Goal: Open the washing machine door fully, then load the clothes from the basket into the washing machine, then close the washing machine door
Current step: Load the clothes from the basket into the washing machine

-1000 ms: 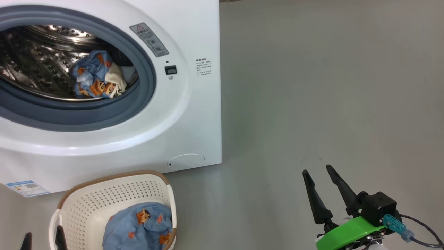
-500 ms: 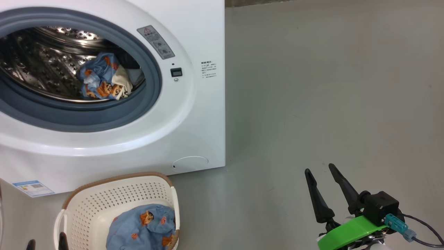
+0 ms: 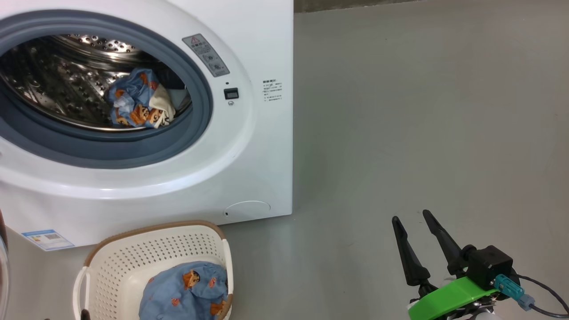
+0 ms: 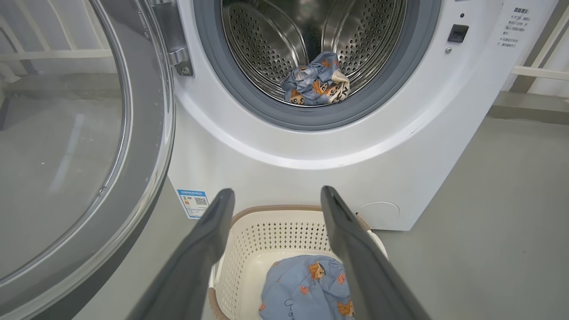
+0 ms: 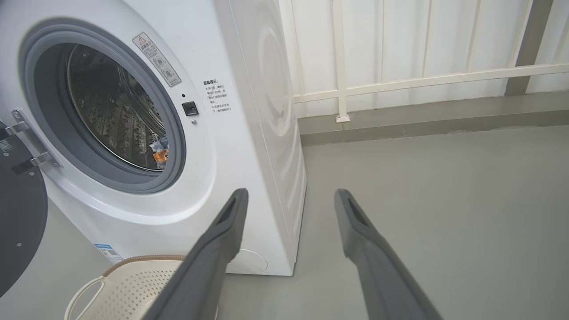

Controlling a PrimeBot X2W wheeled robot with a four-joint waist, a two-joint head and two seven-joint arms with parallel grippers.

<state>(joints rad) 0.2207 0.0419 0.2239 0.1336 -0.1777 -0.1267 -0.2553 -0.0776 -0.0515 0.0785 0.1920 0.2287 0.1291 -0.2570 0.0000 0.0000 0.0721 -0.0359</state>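
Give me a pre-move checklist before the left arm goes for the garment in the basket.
1. The washing machine door swung clear of the opening: ok.
2. The drum unblocked, loaded garment inside: ok.
3. The remaining garment lies in the basket: ok.
4. The left gripper open, empty, pointed at the basket: ok.
5. The right gripper open, empty, over bare floor: ok.
6. More clothes beneath the remaining garment: cannot tell.
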